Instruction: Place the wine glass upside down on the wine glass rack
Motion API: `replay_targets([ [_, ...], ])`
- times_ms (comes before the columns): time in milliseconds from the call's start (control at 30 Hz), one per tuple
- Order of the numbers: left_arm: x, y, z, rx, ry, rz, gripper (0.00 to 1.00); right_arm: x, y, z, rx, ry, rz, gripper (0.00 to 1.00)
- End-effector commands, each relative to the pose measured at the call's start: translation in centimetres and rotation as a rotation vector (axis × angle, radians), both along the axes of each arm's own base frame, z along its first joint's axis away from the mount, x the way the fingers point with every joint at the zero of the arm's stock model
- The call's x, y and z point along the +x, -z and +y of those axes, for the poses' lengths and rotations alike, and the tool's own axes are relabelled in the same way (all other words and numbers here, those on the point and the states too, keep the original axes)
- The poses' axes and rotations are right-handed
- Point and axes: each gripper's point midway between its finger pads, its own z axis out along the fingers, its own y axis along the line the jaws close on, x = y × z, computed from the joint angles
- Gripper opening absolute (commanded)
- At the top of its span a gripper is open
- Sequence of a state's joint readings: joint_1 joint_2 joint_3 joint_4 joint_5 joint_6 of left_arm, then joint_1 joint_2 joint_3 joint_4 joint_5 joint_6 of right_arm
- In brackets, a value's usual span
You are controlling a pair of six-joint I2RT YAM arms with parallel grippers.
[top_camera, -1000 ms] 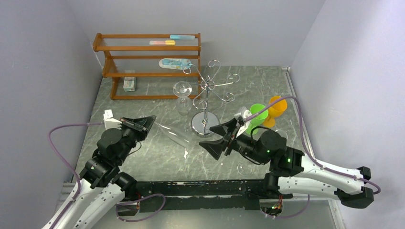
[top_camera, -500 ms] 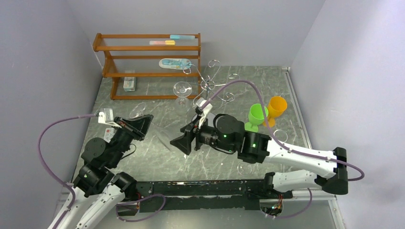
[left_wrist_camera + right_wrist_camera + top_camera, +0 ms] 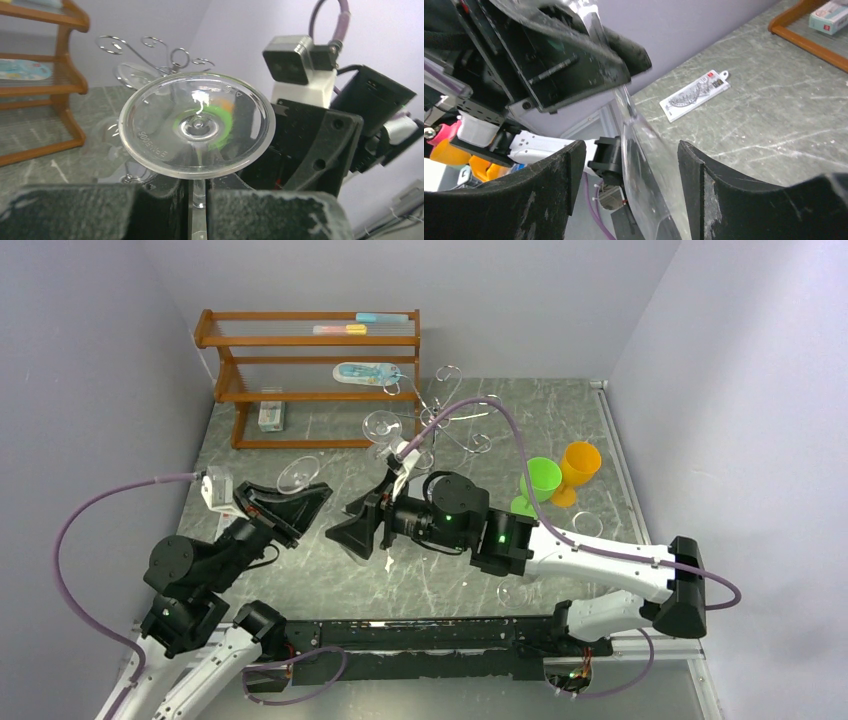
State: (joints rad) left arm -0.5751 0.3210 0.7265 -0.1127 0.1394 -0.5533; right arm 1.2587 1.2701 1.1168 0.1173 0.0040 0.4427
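Note:
My left gripper is shut on the stem of a clear wine glass and holds it above the table, tilted. In the left wrist view the stem sits between my pads and the round foot faces the camera. My right gripper is open, with its fingers on either side of the glass's bowl and a gap on each side. The chrome wine glass rack stands behind the right arm, its base hidden. Another clear glass hangs on its left arm.
An orange-brown wooden shelf stands at the back left. A green cup and an orange cup stand at the right. Clear glasses lie near the right arm. A white ruler card lies on the table.
My right arm has swung left across the table and brought its open fingers around the bowl. My left arm has raised the glass higher and turned it.

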Motion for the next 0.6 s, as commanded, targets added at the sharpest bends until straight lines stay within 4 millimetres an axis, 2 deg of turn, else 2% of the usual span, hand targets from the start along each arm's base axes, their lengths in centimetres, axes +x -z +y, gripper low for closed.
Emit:
replay_targets([
  [0, -2.4, -2.4, -1.6, 0.002, 0.148, -0.116, 0.05, -0.2, -3.4, 0.9, 0.096, -0.014, -0.024, 0.7],
  [133, -2.6, -2.0, -2.2, 0.017, 0.184, -0.118, 0.05, -0.2, -3.5, 1.0, 0.108, -0.014, -0.03, 0.66],
  [433, -3.2, -2.4, -3.0, 0.009, 0.244, -0.148, 0.05, 0.3, -3.2, 0.5, 0.128, 0.014, -0.053, 0.38],
  [567, -3.5, -2.3, -3.5, 0.018, 0.282, -0.153, 0.05, 0.3, -3.5, 0.7, 0.141, 0.009, -0.069, 0.31],
])
